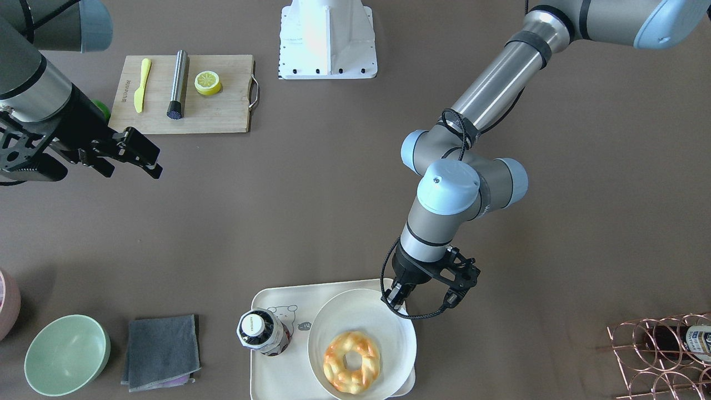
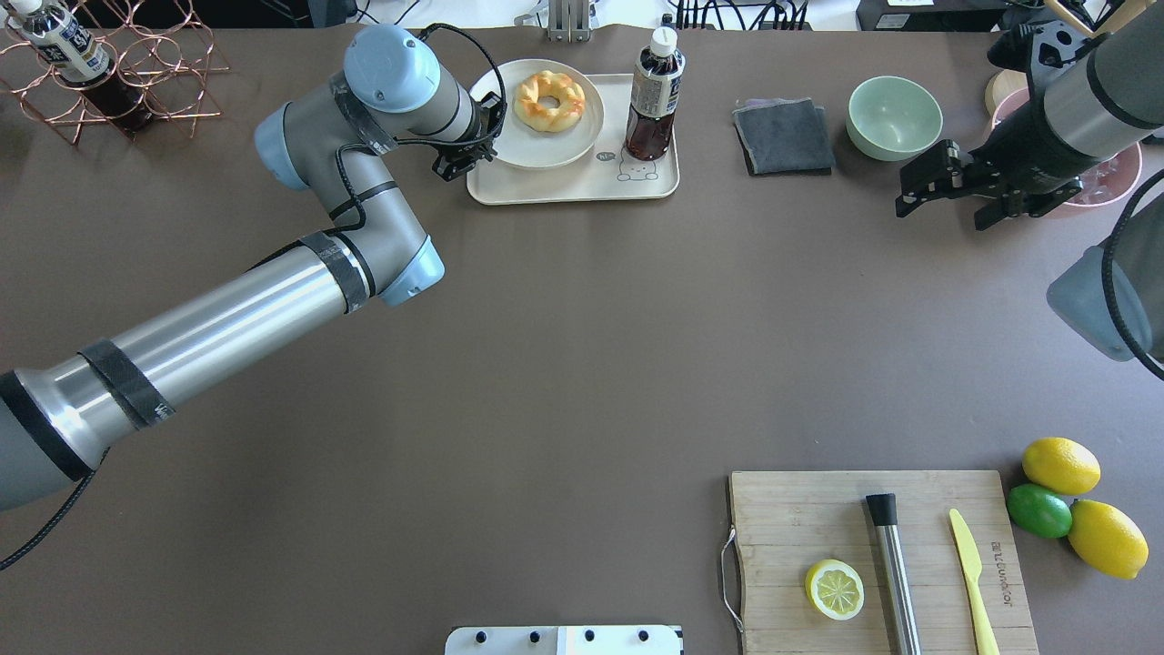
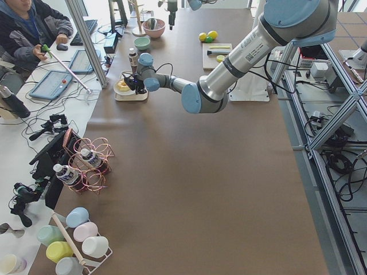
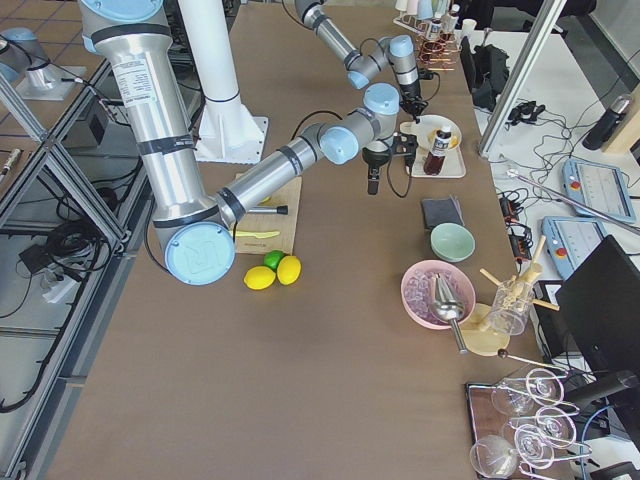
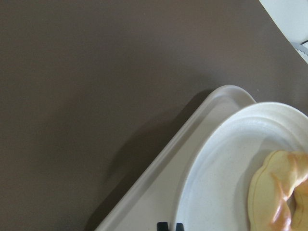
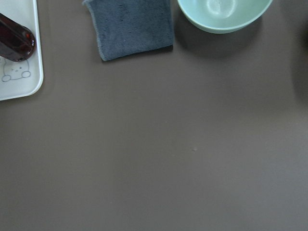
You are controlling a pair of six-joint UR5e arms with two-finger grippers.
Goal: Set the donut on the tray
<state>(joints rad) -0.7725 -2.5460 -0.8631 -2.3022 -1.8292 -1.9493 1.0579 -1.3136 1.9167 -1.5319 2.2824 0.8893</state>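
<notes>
The braided golden donut (image 1: 351, 362) lies on a round white plate (image 1: 361, 316), and the plate rests on the cream tray (image 1: 278, 378) with the bear drawing. A dark drink bottle (image 1: 261, 331) stands on the tray beside the plate. My left gripper (image 1: 394, 299) is down at the plate's rim on the side towards me, its jaws nearly together on that rim. In the left wrist view its fingertips (image 5: 179, 226) sit at the plate's edge (image 5: 226, 163), with the donut (image 5: 281, 192) at the right. My right gripper (image 1: 133, 173) is open and empty, well off to the side.
A grey cloth (image 1: 161, 351) and a green bowl (image 1: 66, 354) lie beside the tray. A wooden cutting board (image 1: 216, 114) holds a lemon slice, a yellow knife and a steel rod. A copper wire rack (image 1: 661, 355) stands at the far corner. Lemons and a lime (image 2: 1064, 500) sit by the board.
</notes>
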